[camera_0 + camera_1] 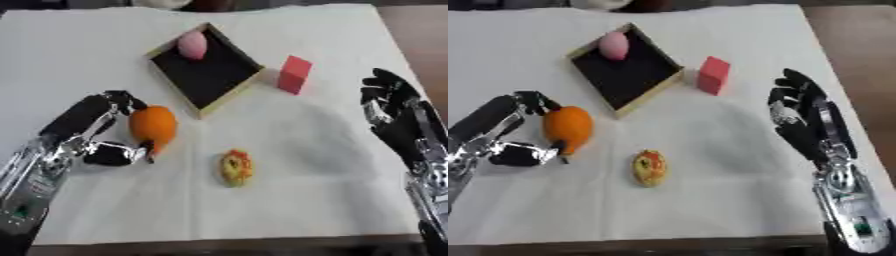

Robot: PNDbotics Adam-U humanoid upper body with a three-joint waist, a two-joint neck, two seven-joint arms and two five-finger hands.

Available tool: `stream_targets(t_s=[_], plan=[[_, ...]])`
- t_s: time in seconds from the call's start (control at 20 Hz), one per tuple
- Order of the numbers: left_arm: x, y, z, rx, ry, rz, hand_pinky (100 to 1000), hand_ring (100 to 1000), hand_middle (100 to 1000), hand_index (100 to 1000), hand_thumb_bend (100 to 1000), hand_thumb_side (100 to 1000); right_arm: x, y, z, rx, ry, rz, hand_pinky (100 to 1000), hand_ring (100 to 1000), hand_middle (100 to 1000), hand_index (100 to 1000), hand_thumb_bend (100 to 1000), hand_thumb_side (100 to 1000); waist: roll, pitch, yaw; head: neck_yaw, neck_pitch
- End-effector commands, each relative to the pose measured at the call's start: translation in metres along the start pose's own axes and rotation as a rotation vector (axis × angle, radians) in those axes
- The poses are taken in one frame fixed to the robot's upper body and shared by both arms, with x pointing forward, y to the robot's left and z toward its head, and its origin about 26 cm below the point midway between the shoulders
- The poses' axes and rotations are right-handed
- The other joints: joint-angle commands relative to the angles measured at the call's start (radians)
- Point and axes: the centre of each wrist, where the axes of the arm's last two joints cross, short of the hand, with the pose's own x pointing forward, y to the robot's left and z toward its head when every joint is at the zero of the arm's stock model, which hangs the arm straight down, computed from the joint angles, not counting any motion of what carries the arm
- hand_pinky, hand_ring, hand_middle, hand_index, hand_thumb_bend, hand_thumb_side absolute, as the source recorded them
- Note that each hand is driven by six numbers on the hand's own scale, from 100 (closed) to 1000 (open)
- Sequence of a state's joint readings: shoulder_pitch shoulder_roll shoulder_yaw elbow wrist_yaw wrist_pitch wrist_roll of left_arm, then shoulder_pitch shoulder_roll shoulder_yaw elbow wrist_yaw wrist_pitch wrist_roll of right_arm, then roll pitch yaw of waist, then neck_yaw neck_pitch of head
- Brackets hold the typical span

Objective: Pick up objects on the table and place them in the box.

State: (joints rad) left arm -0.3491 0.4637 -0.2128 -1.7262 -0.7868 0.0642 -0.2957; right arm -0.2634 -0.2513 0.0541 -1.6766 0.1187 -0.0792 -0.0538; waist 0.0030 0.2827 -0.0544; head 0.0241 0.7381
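Observation:
An orange fruit (pixel 154 126) sits left of centre, with my left hand (pixel 92 131) curled round it, fingers above and thumb below. The wooden box (pixel 234 90) with a black floor lies askew at the upper middle. A pink egg-shaped object (pixel 192 45) rests in its far corner. Just right of the box a red block (pixel 295 74) stands on the white cloth. A small yellow and red object (pixel 235 167) lies near the front centre. My right hand (pixel 805 116) hovers open at the right, fingers relaxed, holding nothing.
A white cloth (pixel 332 150) covers the table. Brown table edge (pixel 429 45) shows at the far right and along the front. Bare cloth lies between the small yellow object and my right hand.

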Motion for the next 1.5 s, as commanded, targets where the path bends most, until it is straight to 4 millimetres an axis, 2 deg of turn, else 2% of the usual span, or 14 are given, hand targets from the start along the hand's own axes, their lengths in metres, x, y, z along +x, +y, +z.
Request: stream_targets(t_s=[0.05,0.15,0.25,0.65,0.85,1.15,1.5], plan=[[0.004,0.009,-0.002,0.089,-0.011,-0.015,613,536,529,620,259,174,0.003,-0.005,-0.003,0.001,-0.016,0.020,786,814,775,904,100,490,-0.001,-0.035,-0.001,-0.001,0.001],[0.007,0.013,-0.003,0.146,-0.021,-0.008,585,493,483,555,225,153,0.003,-0.005,-0.003,0.001,-0.016,0.020,786,814,775,904,100,490,0.000,-0.035,-0.002,-0.001,0.001],[0.010,0.018,-0.002,0.191,-0.030,-0.004,572,483,470,539,219,147,0.003,-0.005,-0.003,0.000,-0.015,0.020,786,814,775,904,100,490,0.000,-0.035,-0.002,-0.001,0.001],[0.029,0.060,-0.001,0.321,-0.085,-0.079,578,488,477,547,229,158,0.002,-0.005,-0.002,0.000,-0.012,0.021,786,814,775,904,100,492,0.001,-0.039,-0.001,-0.003,0.004],[0.037,0.078,-0.009,0.331,-0.115,-0.114,595,501,490,563,240,163,0.002,-0.004,-0.001,0.002,-0.008,0.021,786,814,775,904,100,493,0.001,-0.042,-0.004,-0.002,0.006],[0.038,0.084,-0.046,0.265,-0.104,-0.150,623,528,518,596,261,171,0.001,-0.003,0.000,0.011,-0.003,0.017,786,814,775,904,100,495,0.001,-0.044,-0.014,0.003,0.010],[0.019,0.063,-0.099,0.254,0.047,-0.116,667,576,566,651,330,248,0.000,-0.001,0.000,0.019,-0.002,0.010,786,814,775,904,100,498,-0.001,-0.044,-0.027,0.008,0.013]])
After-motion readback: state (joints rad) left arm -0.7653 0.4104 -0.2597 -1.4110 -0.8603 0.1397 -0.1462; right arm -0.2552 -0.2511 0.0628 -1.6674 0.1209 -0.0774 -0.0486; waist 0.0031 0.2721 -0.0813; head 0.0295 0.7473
